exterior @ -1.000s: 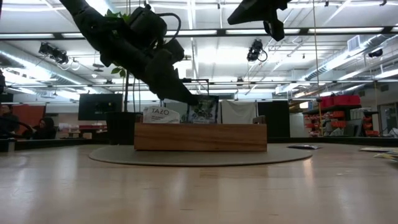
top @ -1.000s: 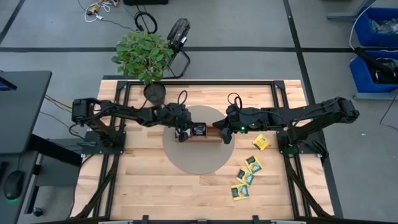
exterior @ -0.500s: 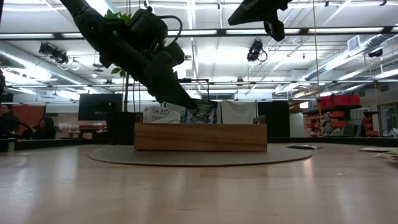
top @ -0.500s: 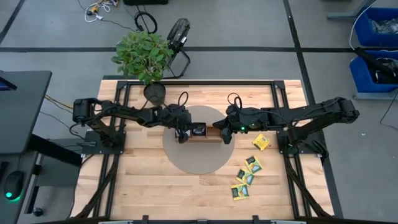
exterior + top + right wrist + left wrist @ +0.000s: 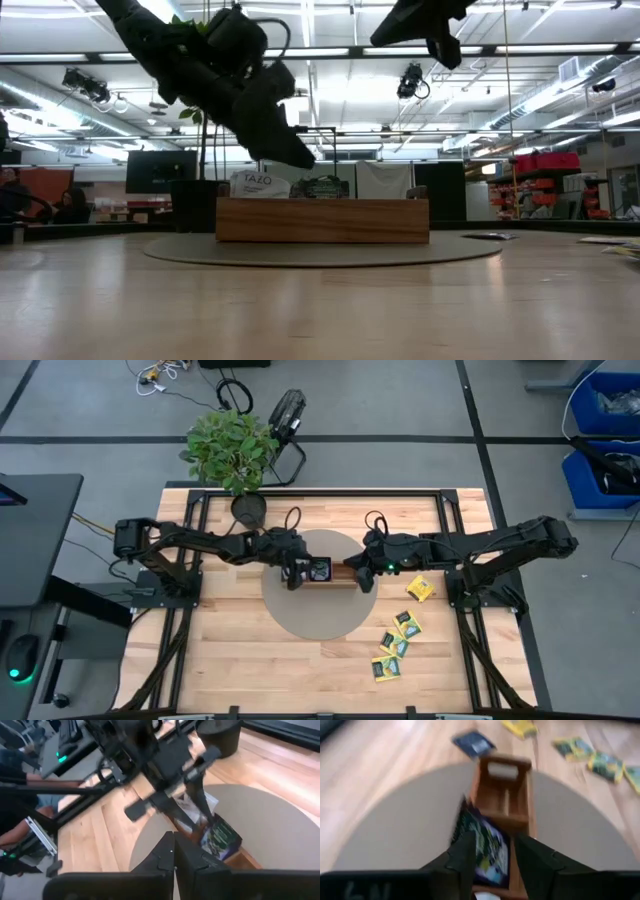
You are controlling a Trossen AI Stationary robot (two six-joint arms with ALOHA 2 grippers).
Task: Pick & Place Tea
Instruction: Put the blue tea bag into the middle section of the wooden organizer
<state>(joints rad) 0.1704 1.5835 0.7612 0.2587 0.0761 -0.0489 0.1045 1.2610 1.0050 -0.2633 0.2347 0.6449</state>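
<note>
The left gripper hangs over the left end of the wooden tray, its fingers spread apart with nothing between them. Right below them a dark blue tea packet stands tilted in the tray's middle compartment — free of both fingers, leaning on the tray wall. Next to it in the low view, a white-faced packet pokes up above the tray's rim toward the left end.

The right gripper hovers above the tray's other end, fingers pressed together and empty. The tray's remaining compartments, seen past the left fingers, show bare wood.

The tray lies on a round grey mat, which sits in the middle of the wooden table. Nothing stands between the left gripper and the tray; the two arms meet nearly nose to nose above it.

Off the mat, well away from the tray on the right arm's side, lie loose yellow-green packets in a small cluster, with one more yellow packet nearer the right arm. Another dark blue packet lies on the table just beyond the tray's far end. A potted plant stands at the table's back edge, behind the left arm.
</note>
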